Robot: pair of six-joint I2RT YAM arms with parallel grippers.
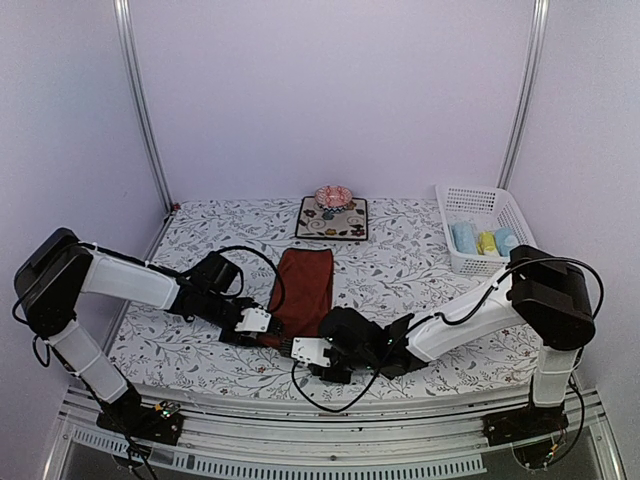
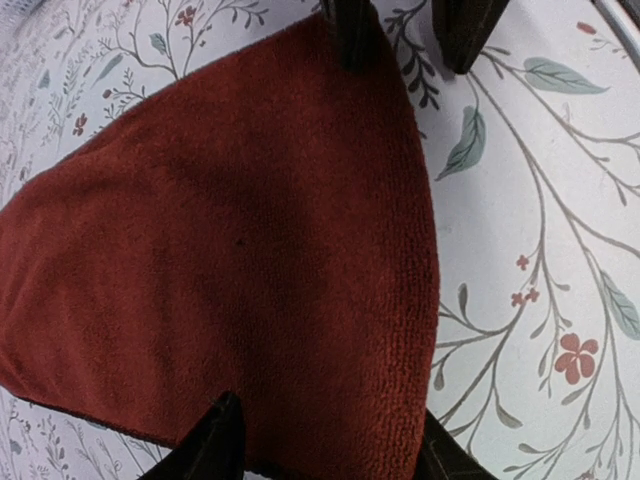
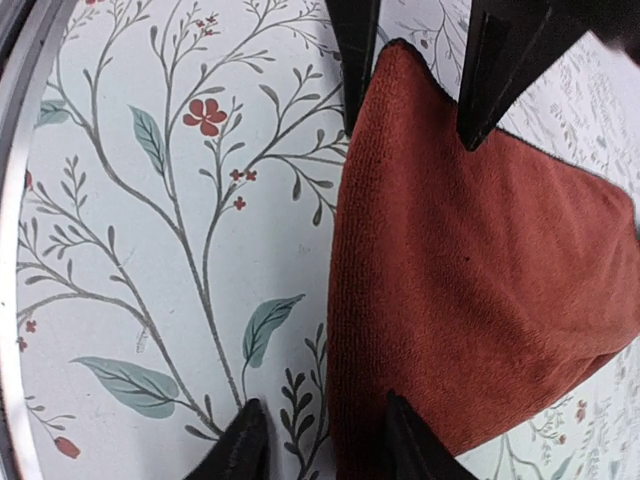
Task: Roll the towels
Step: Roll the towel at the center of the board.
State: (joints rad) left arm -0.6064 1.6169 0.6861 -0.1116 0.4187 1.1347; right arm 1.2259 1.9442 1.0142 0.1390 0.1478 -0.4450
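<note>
Entry, near to far, clock read from above with 12 at the far wall

1. Right gripper (image 3: 420, 70): closest to the table's front edge, at the 5 o'clock corner of the red towel (image 1: 305, 288). Fingers spread, with that corner lying between them; no pinch shows yet.

2. Left gripper (image 2: 405, 35): just beyond, at the towel's 7 o'clock corner. Fingers spread, one tip over the cloth and the other over the flowered table cover (image 1: 400, 265), so the towel's near short edge runs between them.

3. Red towel: flat on the cover, mid-table. Its long axis runs from 6 to 12, with the far end leaning slightly toward 1. The near short edge spans the gap between the two grippers, and neither arm is clearly closer to it. Judged: the coming move depends on this edge, since lifting both corners together would let the roll travel toward 12 along the long axis.

4. Dark floral mat (image 1: 345, 228): at 12, well apart from the towel. It carries a small pinkish thing, too small to identify.

5. White basket (image 1: 478, 195): at 2, holding pale blue and yellow towels (image 1: 484, 241)
</note>
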